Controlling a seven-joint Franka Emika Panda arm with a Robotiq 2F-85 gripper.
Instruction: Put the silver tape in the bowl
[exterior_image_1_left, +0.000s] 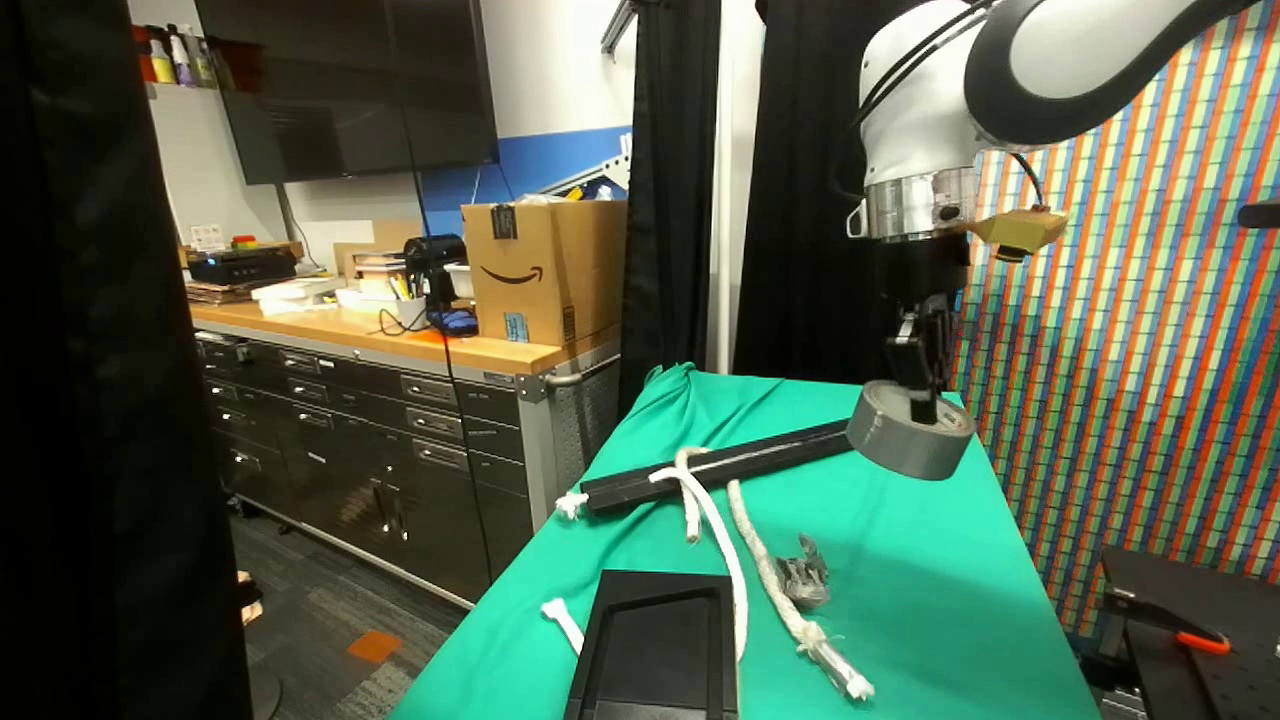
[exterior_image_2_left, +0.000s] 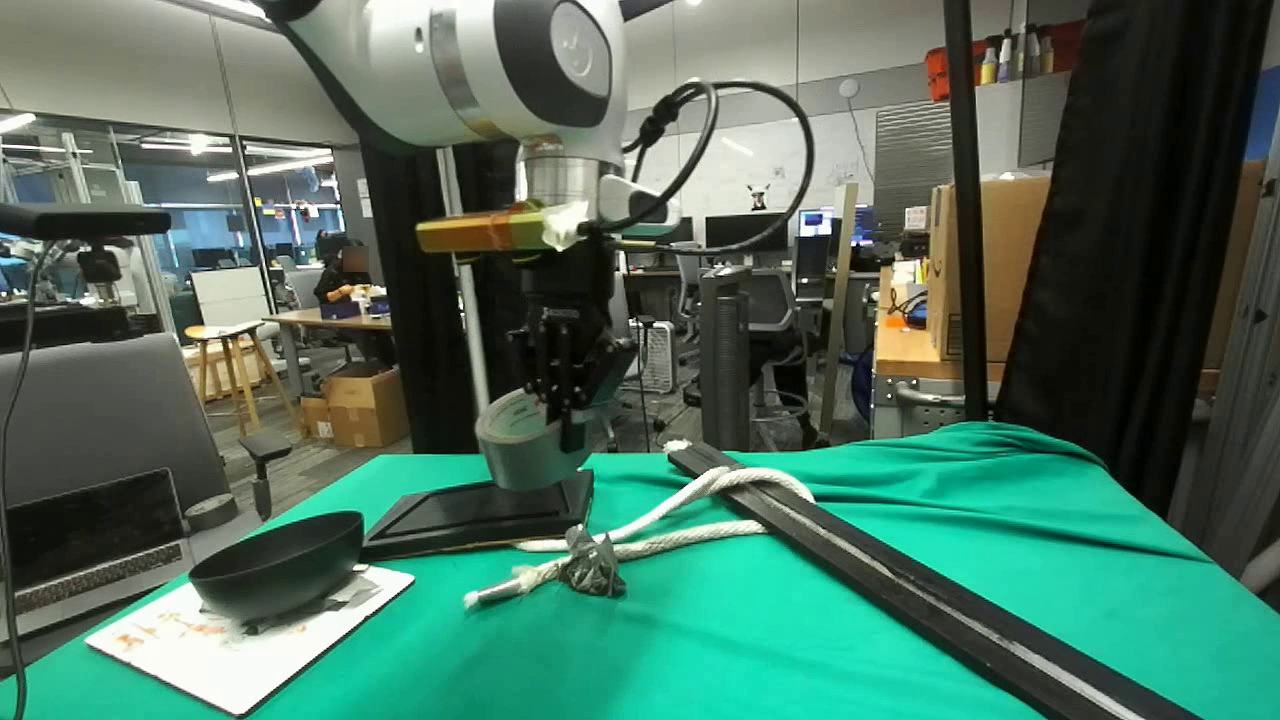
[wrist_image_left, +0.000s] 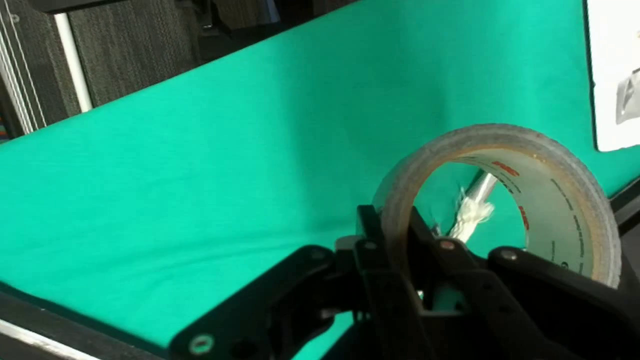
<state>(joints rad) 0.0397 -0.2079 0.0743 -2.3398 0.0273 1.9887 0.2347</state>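
Observation:
The silver tape is a wide grey ring, seen in both exterior views (exterior_image_1_left: 905, 443) (exterior_image_2_left: 528, 462) and in the wrist view (wrist_image_left: 570, 200). My gripper (exterior_image_1_left: 922, 408) is shut on one side of the ring wall, with one finger inside the hollow and one outside. This grip also shows in an exterior view (exterior_image_2_left: 568, 432) and in the wrist view (wrist_image_left: 391, 220). The tape hangs tilted in the air above the green table. The black bowl (exterior_image_2_left: 278, 570) stands on a white board (exterior_image_2_left: 235, 670), apart from the tape. The bowl is out of view in the wrist view.
A black tray (exterior_image_2_left: 480, 512) lies near the bowl. A long black rod (exterior_image_1_left: 740, 462) lies across the green cloth with white rope (exterior_image_2_left: 690, 532) over it. A crumpled grey scrap (exterior_image_2_left: 592, 565) lies beside the rope. The table edge shows in the wrist view.

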